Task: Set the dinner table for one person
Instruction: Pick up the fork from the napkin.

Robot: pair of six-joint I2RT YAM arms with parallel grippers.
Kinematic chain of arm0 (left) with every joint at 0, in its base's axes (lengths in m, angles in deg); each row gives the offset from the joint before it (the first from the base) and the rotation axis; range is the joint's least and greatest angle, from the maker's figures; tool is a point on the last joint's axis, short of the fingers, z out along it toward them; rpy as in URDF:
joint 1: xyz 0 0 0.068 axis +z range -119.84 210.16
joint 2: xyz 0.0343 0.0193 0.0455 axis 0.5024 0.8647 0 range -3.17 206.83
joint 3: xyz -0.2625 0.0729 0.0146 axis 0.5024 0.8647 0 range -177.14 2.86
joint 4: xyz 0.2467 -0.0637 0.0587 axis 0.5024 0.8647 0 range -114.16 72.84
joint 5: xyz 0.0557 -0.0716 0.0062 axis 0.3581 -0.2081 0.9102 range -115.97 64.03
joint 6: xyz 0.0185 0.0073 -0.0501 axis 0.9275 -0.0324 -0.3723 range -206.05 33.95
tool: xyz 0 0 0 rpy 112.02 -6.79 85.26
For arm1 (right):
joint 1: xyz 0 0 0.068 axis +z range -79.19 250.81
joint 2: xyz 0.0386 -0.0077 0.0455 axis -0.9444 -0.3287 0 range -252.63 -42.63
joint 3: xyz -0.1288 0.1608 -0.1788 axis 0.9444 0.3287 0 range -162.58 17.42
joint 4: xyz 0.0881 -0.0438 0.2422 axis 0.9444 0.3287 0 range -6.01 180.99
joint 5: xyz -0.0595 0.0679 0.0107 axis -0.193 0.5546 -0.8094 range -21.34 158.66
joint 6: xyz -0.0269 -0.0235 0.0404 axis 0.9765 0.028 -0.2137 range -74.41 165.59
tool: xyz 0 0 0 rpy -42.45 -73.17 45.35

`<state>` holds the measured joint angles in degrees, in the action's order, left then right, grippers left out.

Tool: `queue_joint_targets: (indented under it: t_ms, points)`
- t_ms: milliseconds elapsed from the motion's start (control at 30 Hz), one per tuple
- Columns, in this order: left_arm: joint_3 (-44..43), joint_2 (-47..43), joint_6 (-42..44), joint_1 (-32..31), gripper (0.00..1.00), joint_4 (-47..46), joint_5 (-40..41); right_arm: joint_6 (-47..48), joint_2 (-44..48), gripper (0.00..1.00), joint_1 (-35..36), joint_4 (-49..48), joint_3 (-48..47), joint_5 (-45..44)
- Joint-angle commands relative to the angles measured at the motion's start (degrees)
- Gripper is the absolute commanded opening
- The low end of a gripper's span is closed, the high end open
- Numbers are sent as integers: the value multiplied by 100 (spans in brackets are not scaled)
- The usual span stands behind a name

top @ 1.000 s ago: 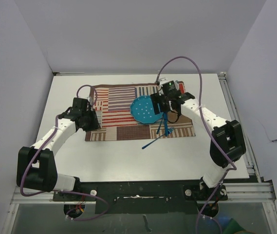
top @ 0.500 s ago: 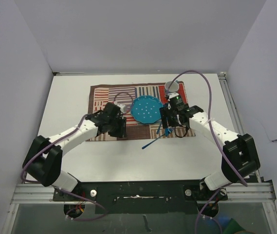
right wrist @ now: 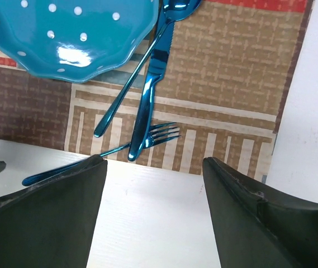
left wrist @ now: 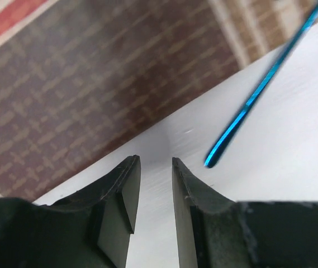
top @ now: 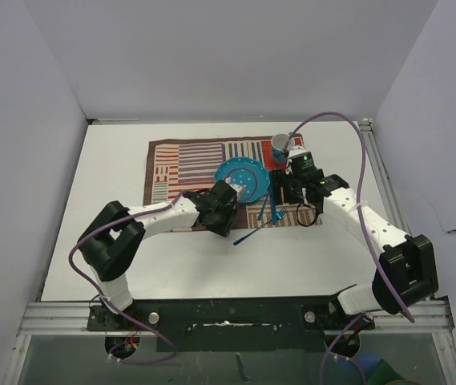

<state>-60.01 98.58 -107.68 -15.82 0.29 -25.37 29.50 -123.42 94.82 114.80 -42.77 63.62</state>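
Found left tool [left wrist: 154,167] narrowly apart beside fork [left wrist: 248,103], right tool [right wrist: 153,162] wide apart, both empty; risked dragging knife [right wrist: 150,95], seemingly crossing it.

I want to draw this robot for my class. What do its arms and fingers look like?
The left arm and right arm are white tubes with chunky black joints. A thin purple cable loops along each. The left fingers are black, narrow and tapered; the right fingers look like broad black wedges.
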Motion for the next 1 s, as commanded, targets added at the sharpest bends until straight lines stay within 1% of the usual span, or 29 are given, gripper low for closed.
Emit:
queue_joint_targets:
  t_ms: [0,100,200,333,400,733,967]
  points:
    - [-524,-19,404,-315,30,-707,25,145,193,71,-184,-220,-81,174]
    - [-647,78,348,-467,30,-803,-135,168,142,71,-249,-274,-24,288]
    - [-910,369,446,-796,31,-832,-200,168,41,71,-265,-356,14,379]
    - [-1509,1058,626,-1153,31,-439,-65,136,-10,71,-270,-436,68,501]
    - [-1710,1229,754,-1263,31,-284,34,133,34,71,-292,-463,113,560]
    - [-1945,1264,1003,-1273,32,-8,560,168,274,72,-368,-448,266,660]
    - [-2040,1488,1192,-1271,31,164,786,168,310,72,-366,-434,314,695]
